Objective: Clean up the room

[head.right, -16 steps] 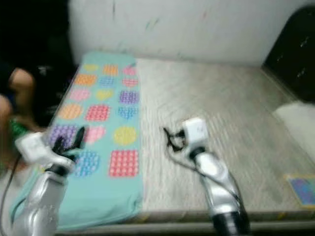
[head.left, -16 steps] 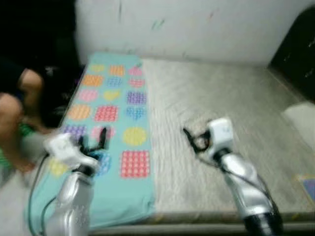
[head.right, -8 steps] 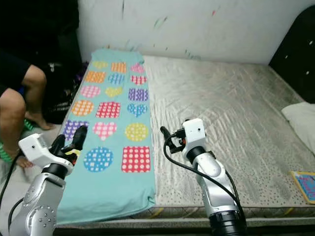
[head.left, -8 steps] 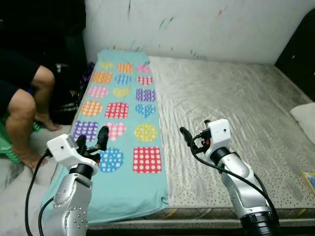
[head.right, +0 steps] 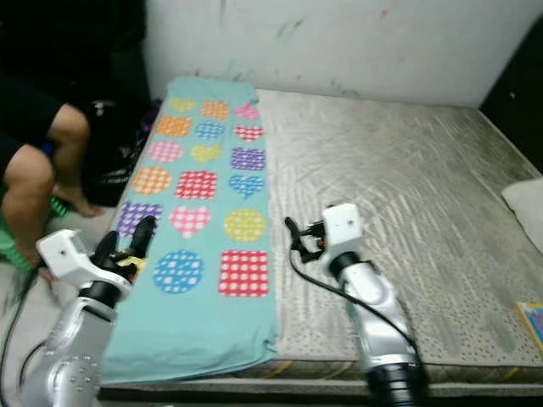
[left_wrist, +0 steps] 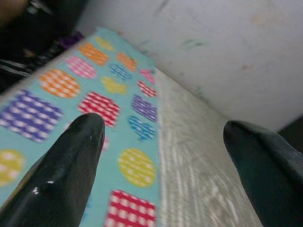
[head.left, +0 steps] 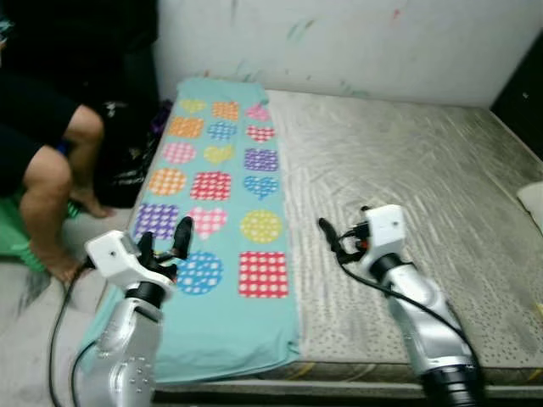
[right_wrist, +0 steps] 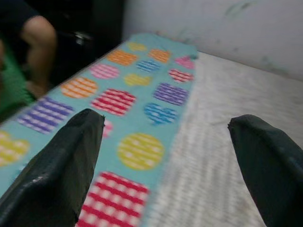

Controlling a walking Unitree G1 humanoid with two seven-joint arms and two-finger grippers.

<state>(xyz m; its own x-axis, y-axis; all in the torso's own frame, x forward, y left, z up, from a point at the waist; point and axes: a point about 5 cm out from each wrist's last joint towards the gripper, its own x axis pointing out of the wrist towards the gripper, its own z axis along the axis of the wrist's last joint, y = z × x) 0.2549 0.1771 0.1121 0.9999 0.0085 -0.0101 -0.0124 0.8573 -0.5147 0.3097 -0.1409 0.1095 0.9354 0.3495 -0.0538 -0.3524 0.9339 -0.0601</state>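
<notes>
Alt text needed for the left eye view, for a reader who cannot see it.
A grey mattress carries a teal patterned blanket along its left side. The left pincer and right pincer hover open above it, and a seated person's bare leg shows at left.

This is a bedroom in a home. A big bed (head.left: 407,170) takes up most of the room, and its gray mattress has no sheet on it. A blue-green blanket (head.left: 222,195) with bright hearts, dots and squares lies along one side of the bed. A white pillow (head.right: 528,202) sits at the right edge. The white wall (head.left: 356,42) behind the bed has little marks of color on it. A person's bare legs (head.left: 53,186) show beside the bed.
</notes>
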